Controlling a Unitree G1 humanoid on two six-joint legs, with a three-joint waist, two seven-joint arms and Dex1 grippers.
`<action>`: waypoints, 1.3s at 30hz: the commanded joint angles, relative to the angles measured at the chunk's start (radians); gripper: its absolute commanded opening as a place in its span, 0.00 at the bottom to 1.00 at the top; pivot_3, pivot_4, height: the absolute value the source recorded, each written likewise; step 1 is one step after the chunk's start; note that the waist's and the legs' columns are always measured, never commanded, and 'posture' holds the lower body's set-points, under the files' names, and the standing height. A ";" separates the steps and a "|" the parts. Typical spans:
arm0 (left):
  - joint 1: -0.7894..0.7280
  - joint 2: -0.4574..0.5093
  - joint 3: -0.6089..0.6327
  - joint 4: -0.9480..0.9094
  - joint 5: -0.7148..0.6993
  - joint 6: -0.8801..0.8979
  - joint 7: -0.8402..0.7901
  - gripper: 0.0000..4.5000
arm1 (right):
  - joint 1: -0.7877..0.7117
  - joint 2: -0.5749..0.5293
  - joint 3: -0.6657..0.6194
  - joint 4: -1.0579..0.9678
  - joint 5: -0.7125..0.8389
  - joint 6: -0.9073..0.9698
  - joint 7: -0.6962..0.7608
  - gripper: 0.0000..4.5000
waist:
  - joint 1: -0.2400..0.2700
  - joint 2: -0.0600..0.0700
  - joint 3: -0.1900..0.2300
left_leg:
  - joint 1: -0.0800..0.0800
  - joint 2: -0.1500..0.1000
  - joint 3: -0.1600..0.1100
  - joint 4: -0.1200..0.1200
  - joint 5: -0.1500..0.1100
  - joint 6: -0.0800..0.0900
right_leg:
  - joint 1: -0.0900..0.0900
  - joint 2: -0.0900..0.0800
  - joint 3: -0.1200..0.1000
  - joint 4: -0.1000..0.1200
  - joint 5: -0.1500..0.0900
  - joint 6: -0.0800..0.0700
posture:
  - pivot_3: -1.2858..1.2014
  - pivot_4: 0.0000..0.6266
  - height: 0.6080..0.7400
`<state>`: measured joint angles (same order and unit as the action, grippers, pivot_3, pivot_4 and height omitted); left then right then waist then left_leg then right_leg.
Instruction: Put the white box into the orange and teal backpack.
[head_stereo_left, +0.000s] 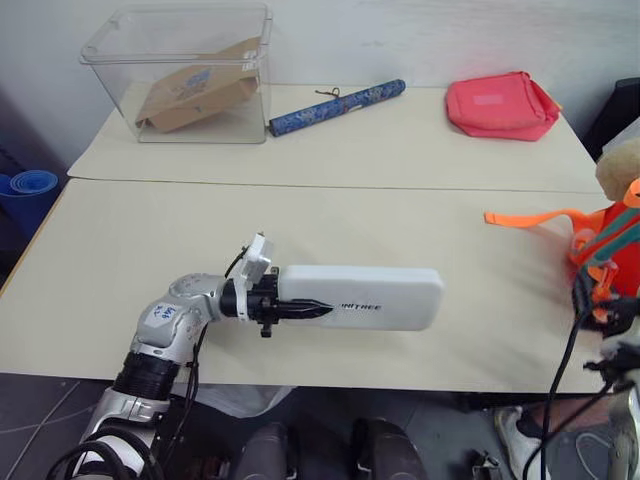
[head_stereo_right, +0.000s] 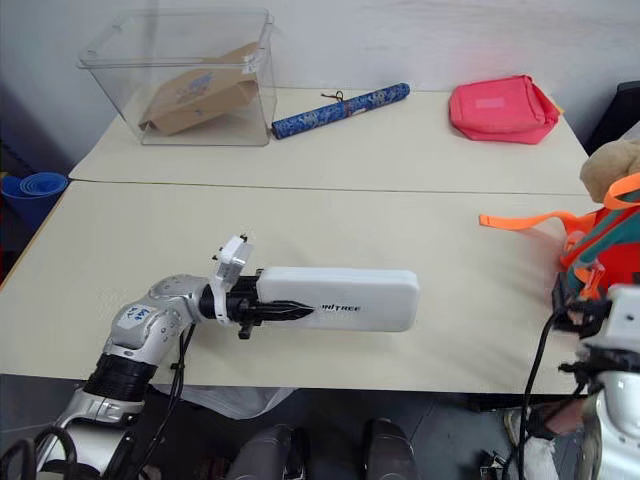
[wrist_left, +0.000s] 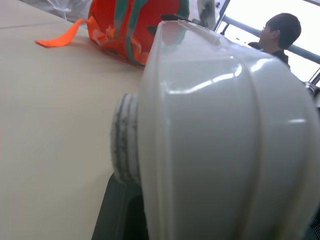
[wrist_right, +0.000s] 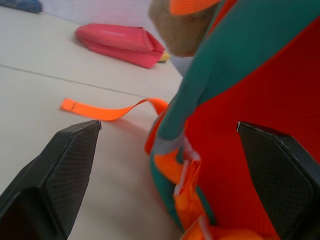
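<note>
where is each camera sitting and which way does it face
Head views: a stereo pair on the head, looking down over the table; left arm shows, left gripper shut on the white box.
Left wrist view: looks along the box toward the backpack.
Right wrist view: between the open right gripper fingers at the backpack.
Shared: backpack, pink pouch.

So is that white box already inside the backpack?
No: the white box is out over the near table, held at one end by the left gripper, well apart from the orange and teal backpack.
</note>
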<state>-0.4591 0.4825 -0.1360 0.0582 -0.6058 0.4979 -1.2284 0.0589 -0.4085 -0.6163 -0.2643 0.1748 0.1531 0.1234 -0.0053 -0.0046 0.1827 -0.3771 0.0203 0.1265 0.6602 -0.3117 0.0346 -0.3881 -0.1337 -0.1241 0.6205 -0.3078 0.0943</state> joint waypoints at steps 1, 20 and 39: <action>-0.014 0.006 0.021 -0.019 0.003 -0.027 -0.030 0.27 | -0.163 -0.055 0.019 0.149 -0.014 0.041 -0.052 0.99 | 0.000 0.001 0.000 | -0.001 0.000 0.002 0.000 0.001 0.001 | -0.003 0.000 0.002 0.002 0.000 0.000 | 0.52 0.24 1.00; 0.036 0.110 0.183 0.035 -0.020 -0.004 -0.047 0.27 | -0.536 -0.022 0.267 0.335 0.320 -0.144 0.397 0.12 | -0.037 0.004 0.002 | -0.008 0.002 0.002 0.002 0.004 0.003 | -0.007 0.003 0.002 0.006 0.001 0.002 | 0.52 0.24 1.00; 0.009 0.252 0.491 -0.010 -0.278 0.260 0.004 0.27 | 0.035 -0.581 0.121 -0.425 1.373 0.680 0.653 0.01 | 0.011 -0.002 0.006 | -0.011 -0.001 -0.006 0.005 -0.001 0.006 | -0.004 -0.003 -0.002 -0.001 0.001 0.002 | 0.52 0.24 1.00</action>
<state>-0.4275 0.7405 0.3423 0.1077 -0.8416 0.7557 -1.2286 0.0882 -0.9701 -0.4412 -0.6756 1.4942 0.8204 0.7611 0.0056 -0.0064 0.1889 -0.3882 0.0193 0.1200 0.6648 -0.3131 0.0406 -0.3924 -0.1372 -0.1267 0.6195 -0.3066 0.0962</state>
